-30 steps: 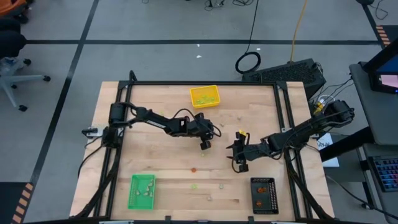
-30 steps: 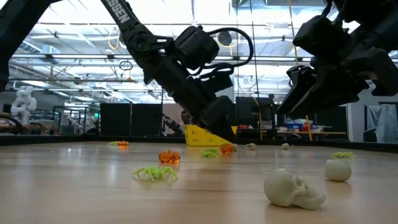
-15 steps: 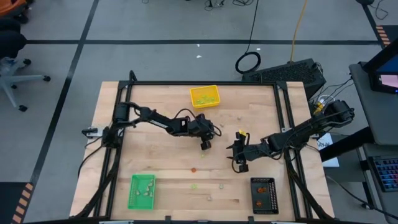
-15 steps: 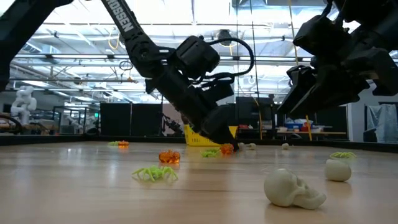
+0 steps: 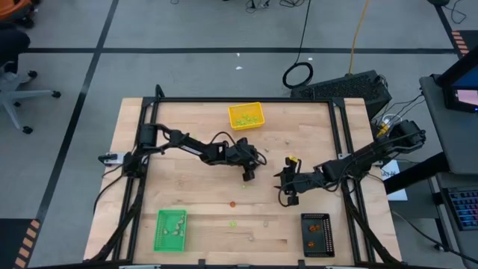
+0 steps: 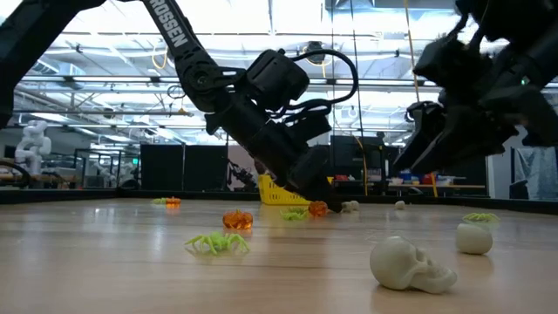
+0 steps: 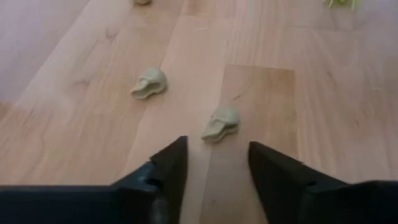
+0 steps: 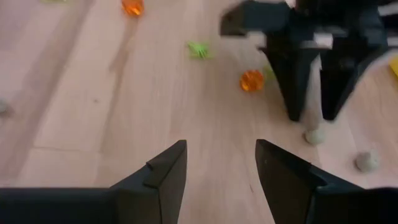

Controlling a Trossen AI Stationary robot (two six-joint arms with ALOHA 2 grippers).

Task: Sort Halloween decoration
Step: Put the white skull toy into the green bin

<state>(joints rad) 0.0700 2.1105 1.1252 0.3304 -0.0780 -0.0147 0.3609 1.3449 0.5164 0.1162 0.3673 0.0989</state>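
Observation:
My left gripper (image 7: 217,155) stands open, low over the table's middle (image 5: 248,174), slanting down. A pale beige skull piece (image 7: 221,122) lies on the wood just ahead of its fingertips, and a second skull (image 7: 149,83) lies farther off; nothing is between the fingers. My right gripper (image 8: 221,162) hangs open above the table, right of the middle (image 5: 287,196), facing the left gripper (image 8: 311,62). Near the left gripper lie an orange piece (image 8: 251,80), a light green spider (image 8: 198,49) and beige pieces (image 8: 314,136).
A yellow tray (image 5: 246,116) stands at the far edge, a green tray (image 5: 170,229) at the near left, a black tray (image 5: 317,234) at the near right. Loose pieces lie near the front: a skull (image 6: 410,264), a green spider (image 6: 216,243), an orange piece (image 6: 237,220).

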